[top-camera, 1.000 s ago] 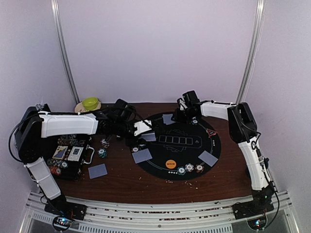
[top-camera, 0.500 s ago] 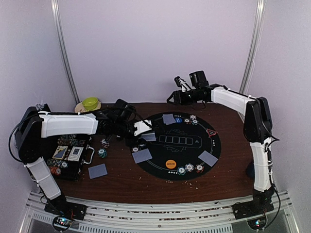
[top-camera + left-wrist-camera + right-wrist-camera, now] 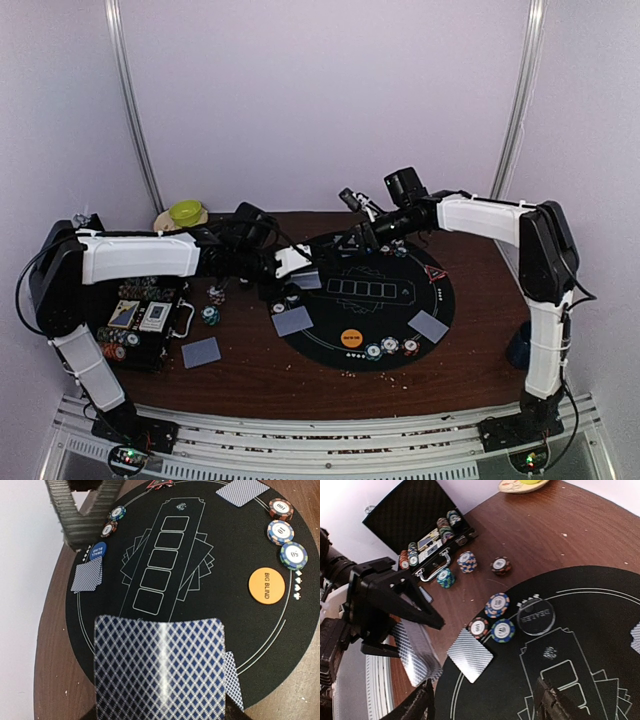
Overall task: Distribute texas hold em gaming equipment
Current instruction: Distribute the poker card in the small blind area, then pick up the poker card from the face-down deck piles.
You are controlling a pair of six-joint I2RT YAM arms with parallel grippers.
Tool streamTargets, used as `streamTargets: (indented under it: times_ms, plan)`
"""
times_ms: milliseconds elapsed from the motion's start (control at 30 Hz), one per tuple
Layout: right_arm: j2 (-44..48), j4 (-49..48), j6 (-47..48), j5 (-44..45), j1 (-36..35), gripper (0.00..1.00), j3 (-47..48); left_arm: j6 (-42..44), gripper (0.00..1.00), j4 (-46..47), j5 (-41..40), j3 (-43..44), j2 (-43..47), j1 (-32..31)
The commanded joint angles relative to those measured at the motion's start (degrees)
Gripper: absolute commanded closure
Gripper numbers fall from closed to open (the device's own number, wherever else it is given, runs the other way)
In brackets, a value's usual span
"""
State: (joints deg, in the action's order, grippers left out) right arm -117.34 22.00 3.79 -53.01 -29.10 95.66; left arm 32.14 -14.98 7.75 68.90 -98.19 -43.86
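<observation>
- At the mat's (image 3: 441, 288) front edge lie three chips (image 3: 390, 346).
- Left gripper (image 3: 297, 270) clamps a deck of cards over the mat's left edge.
- Right gripper (image 3: 487, 707), jaws spread and empty, has lifted off the far chips (image 3: 108, 528); that seat looks served.

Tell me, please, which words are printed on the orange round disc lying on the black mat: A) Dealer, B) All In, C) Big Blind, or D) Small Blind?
C: in the left wrist view the orange disc on the black mat plainly reads BIG BLIND.
</observation>
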Motion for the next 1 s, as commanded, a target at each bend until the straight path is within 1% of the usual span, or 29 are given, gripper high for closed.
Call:
streamTargets:
  times_ms: [0, 233, 433, 567, 800, 900, 967]
  plan:
    - [0.02, 0.70, 3.02, -5.66, -2.45, 0.30, 0.95, -0.86, 0.96, 2.50, 0.78, 0.82, 2.36, 0.44]
    - [-3.42, 3.81, 4.38, -7.87, -5.47, 0.28, 4.00, -0.84, 0.96, 2.59, 1.12, 0.62, 2.97, 0.43]
    - [-5.22, 4.76, 4.50, -6.10, -7.47, 0.27, 5.27, -0.81, 0.96, 2.59, 1.83, 0.45, 3.49, 0.42]
    - [-6.63, 2.43, 0.77, -4.75, -7.94, 0.26, 5.55, -0.44, 0.96, 2.16, 2.78, 0.35, 3.65, 0.44]
    - [-9.67, 0.07, -3.83, -10.04, -8.08, 0.23, 7.85, -0.15, 0.96, 1.75, 3.40, 0.44, 3.36, 0.44]
    - [-10.44, -1.14, -5.72, -9.66, -8.16, 0.23, 8.24, -0.06, 0.96, 1.65, 3.33, 0.49, 3.23, 0.44]
    - [-10.75, -1.06, -6.12, -8.28, -8.10, 0.25, 8.52, 0.03, 0.96, 1.63, 3.33, 0.44, 3.20, 0.44]
